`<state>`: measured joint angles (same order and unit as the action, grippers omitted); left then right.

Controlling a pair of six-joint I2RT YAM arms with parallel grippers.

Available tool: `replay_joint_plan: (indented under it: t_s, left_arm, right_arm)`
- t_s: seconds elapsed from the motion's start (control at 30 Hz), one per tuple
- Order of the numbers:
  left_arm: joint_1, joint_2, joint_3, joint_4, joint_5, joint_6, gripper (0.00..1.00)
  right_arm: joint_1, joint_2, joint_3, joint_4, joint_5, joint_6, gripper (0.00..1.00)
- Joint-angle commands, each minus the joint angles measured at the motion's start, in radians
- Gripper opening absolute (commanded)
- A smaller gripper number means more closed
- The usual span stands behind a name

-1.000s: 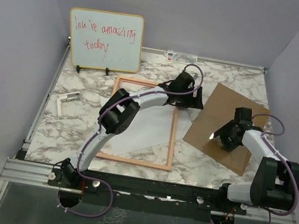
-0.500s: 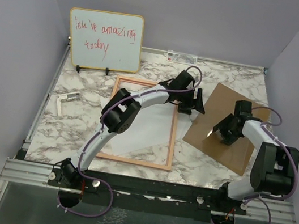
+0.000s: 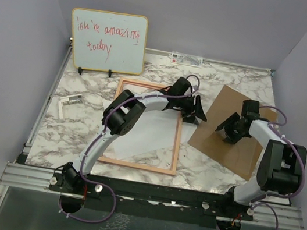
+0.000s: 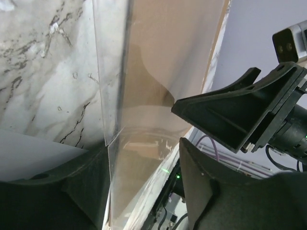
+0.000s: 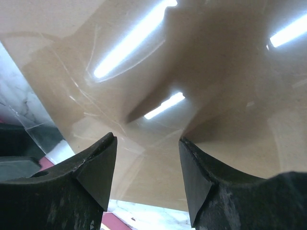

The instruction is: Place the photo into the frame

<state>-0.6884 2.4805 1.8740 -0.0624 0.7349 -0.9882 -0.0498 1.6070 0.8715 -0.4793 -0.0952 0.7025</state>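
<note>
Marble-topped table [image 3: 229,83], grey-walled booth.

- Rectangular picture frame, thin pinkish light-wood border [image 3: 176,148]: lay flat mid-table.
- Rectangular paper photo, plain white reverse up [image 3: 153,133]: lay partly under the frame, slightly askew.
- Plain brown backing board [image 3: 235,155]: lay flat, right of the frame.
- Left gripper [image 3: 194,111]: hung at the frame's far right corner, fingers [image 4: 201,187] parted midway. The edge of a clear pane [image 4: 114,72] stood between them, with no pinch to be seen.
- Right gripper [image 3: 229,129]: hovered right of the frame, over the board. Jaws were likewise half parted, with nothing in them.
- Yellow-edged whiteboard, red handwriting [image 3: 107,41]: stood behind the frame.
- Small metal bracket [image 3: 68,103]: lay left of the frame.
</note>
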Motion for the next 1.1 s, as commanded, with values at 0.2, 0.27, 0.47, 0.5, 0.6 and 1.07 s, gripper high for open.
replay_joint_plan:
  t_s: [0.2, 0.27, 0.47, 0.5, 0.6, 1.07]
  left_arm:
    - [-0.002, -0.017, 0.0, 0.028, 0.024, -0.032, 0.33]
    - [0.001, -0.02, 0.022, -0.018, 0.008, 0.002, 0.28]
    - [0.019, -0.038, 0.044, -0.103, -0.027, 0.072, 0.15]
    - [0.023, -0.041, 0.04, -0.104, -0.029, 0.074, 0.14]
    - [0.027, -0.048, 0.031, -0.099, -0.026, 0.079, 0.06]
    - [0.118, -0.163, 0.028, -0.091, 0.06, 0.158, 0.0]
  right_arm:
    - [0.004, 0.097, -0.079, 0.008, -0.009, -0.031, 0.59]
    - [0.003, 0.089, -0.078, 0.011, -0.008, -0.031, 0.59]
    - [0.002, 0.079, -0.069, 0.011, -0.002, -0.037, 0.59]
    - [0.003, 0.08, -0.068, 0.011, -0.001, -0.037, 0.59]
    - [0.004, 0.075, -0.064, 0.011, -0.006, -0.04, 0.59]
    - [0.003, -0.055, 0.14, -0.069, -0.059, -0.061, 0.71]
